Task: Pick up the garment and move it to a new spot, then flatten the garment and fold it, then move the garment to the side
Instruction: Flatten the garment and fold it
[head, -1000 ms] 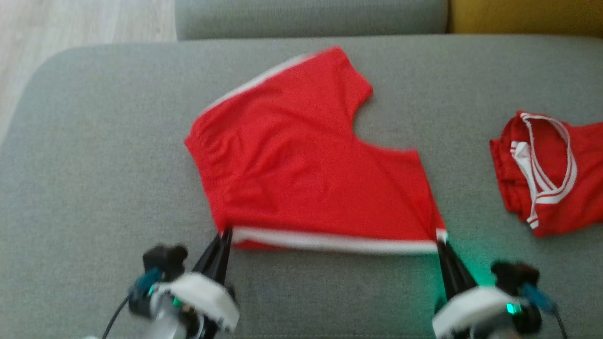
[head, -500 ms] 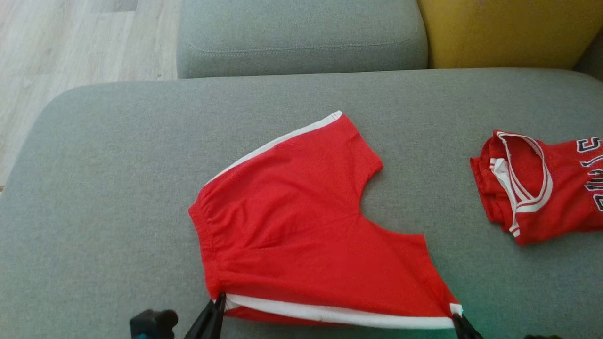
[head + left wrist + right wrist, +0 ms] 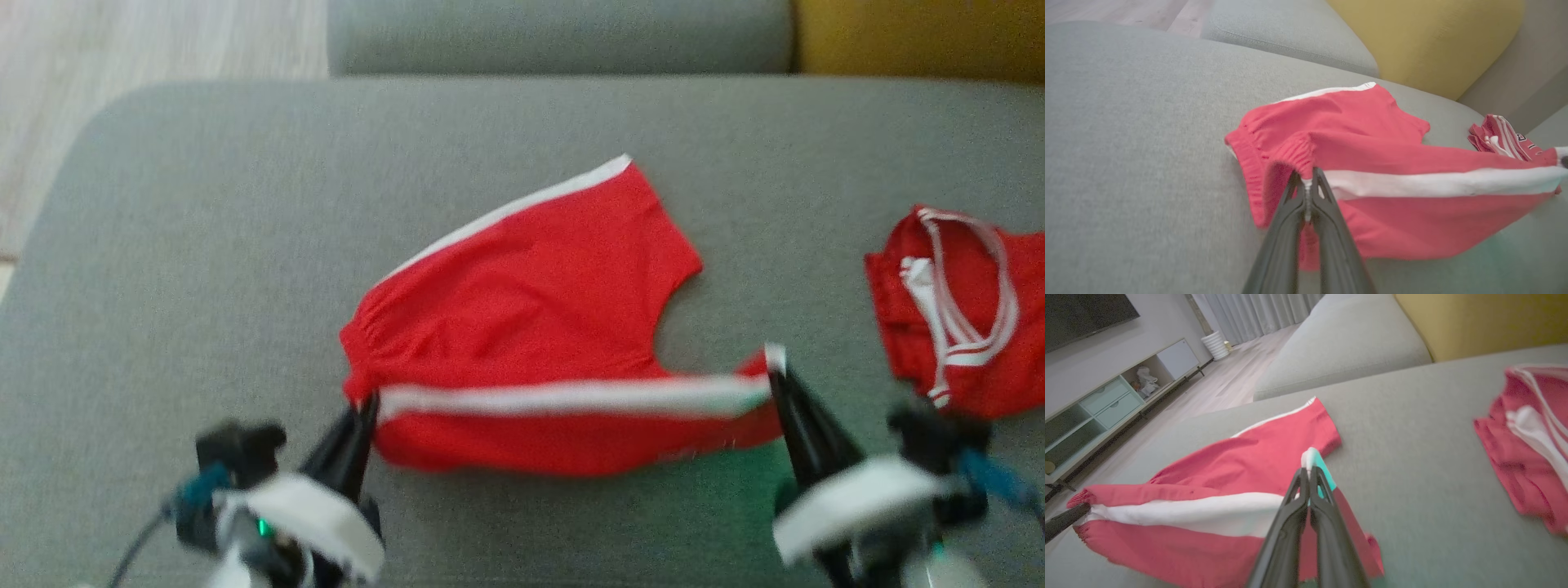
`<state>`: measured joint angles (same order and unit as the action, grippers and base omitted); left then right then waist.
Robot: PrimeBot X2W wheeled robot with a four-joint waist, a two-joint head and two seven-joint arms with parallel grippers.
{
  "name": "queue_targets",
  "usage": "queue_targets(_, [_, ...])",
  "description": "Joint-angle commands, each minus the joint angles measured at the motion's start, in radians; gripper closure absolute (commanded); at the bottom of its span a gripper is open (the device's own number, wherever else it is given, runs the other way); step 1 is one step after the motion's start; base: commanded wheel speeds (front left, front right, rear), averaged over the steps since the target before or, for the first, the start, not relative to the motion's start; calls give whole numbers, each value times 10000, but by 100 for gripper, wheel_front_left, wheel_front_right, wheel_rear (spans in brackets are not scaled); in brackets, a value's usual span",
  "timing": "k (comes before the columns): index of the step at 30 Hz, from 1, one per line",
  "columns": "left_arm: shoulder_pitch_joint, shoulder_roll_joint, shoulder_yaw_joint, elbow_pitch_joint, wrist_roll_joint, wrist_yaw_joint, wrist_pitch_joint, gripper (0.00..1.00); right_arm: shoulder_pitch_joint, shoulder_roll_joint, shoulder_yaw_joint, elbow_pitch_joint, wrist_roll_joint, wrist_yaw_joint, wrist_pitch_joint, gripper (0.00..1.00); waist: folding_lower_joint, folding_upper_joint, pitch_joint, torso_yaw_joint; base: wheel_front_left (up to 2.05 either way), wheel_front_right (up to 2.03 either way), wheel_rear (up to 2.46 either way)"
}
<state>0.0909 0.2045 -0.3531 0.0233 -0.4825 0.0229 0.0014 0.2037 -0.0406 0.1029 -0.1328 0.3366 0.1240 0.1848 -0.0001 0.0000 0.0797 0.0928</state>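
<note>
Softly, red shorts [image 3: 531, 302], perhaps silky, drape on woven cushion [image 3: 204, 245].

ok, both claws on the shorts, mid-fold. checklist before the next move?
1. Left claw shut on the waistband corner of the shorts: ok.
2. Right claw shut on the hem corner: ok.
3. Striped edge stretched straight between the claws: ok.
4. Far leg lying flat on the cushion: ok.
5. Jersey apart from the shorts: ok.
6. Layer under the lifted flap free of wrinkles: cannot tell.
</note>
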Motion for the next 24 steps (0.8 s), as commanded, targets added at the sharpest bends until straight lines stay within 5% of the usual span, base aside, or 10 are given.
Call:
queue_targets(1, [-852, 57, 429, -154, -83, -98, 13, 100, -983, -98, 301, -128, -97, 67, -56, 100, 1, 0, 614, 367, 0, 0, 0])
queue_targets(14, [-4519, -863, 795, 2361, -1326, -996, -282, 100, -7900, -668, 671, 5021, -545, 67, -867, 100, 1, 0, 2522, 1502, 0, 0, 0])
queue_targets(24, [-5954, -1212, 472, 4487, -1543, -1307, -983, 99, -10089, -791, 938, 8731, -270, 67, -1940, 100, 1, 0, 2976, 1777, 0, 0, 0])
